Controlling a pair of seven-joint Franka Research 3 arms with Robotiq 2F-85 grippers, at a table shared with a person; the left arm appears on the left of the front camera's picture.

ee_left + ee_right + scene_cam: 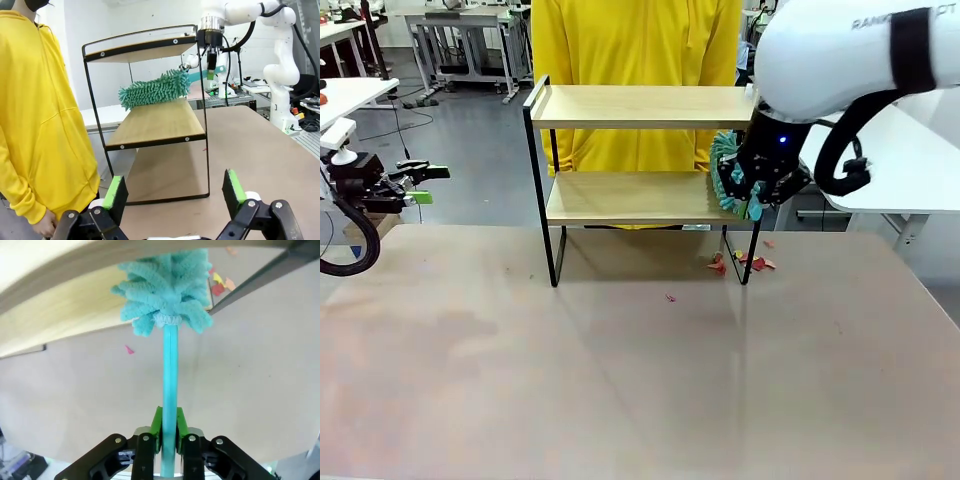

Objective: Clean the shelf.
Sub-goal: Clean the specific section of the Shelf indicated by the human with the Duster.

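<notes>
Duster (pixel 155 90) over the shelf's (pixel 640 107) lower board (pixel 155 122)!
Clamped on its handle (pixel 170 370) with right gripper (pixel 169 421); spread wide, empty, at left gripper (pixel 174 192).

- Bright, even indoor light from overhead; soft shadow under shelf (pixel 640 105) on table (pixel 620 380), faint sheen.
- Front view sharp.
- Right wrist view bows at edges; nearest board blurred.

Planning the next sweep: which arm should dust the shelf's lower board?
Right. The right gripper is shut on the teal duster, whose head lies over the lower board of the shelf. The left gripper is open, empty, far from the shelf.
</notes>
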